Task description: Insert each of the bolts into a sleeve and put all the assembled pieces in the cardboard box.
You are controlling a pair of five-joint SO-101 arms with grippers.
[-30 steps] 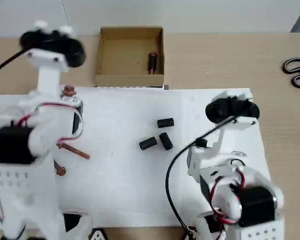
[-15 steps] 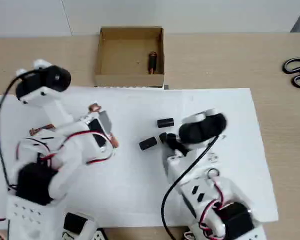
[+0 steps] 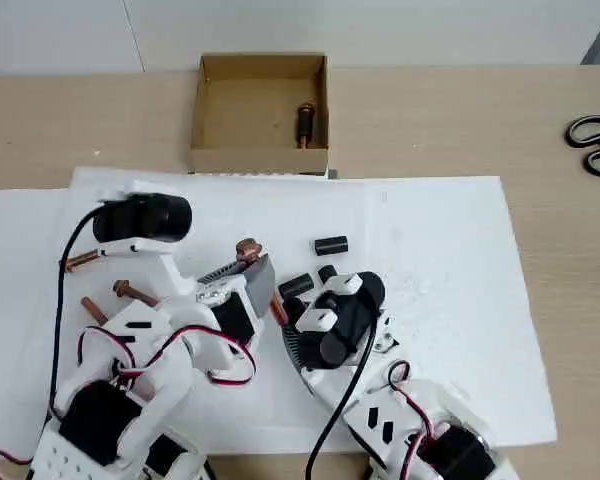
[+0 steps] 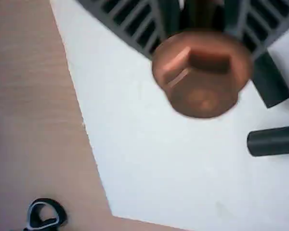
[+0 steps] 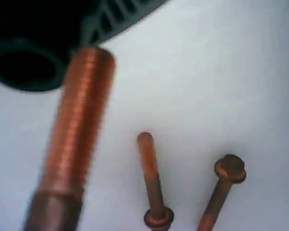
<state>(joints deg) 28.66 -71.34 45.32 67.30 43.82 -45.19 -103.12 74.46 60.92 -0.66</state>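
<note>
I work at a pale wooden table (image 3: 430,120) with a fine lengthwise grain. White paper (image 3: 450,250) is spread across its middle and lies flat. At the table's far right edge rest black-handled scissors (image 3: 595,143) on bare wood, well apart from the paper. Behind the far edge rises a plain whitish wall (image 3: 380,30). The light is soft and even, and the shadows are faint.

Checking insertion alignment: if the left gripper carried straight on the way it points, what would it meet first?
Probably the sleeve in the right gripper: the left gripper's bolt tip sits beside its opening, though depth is unclear.
</note>
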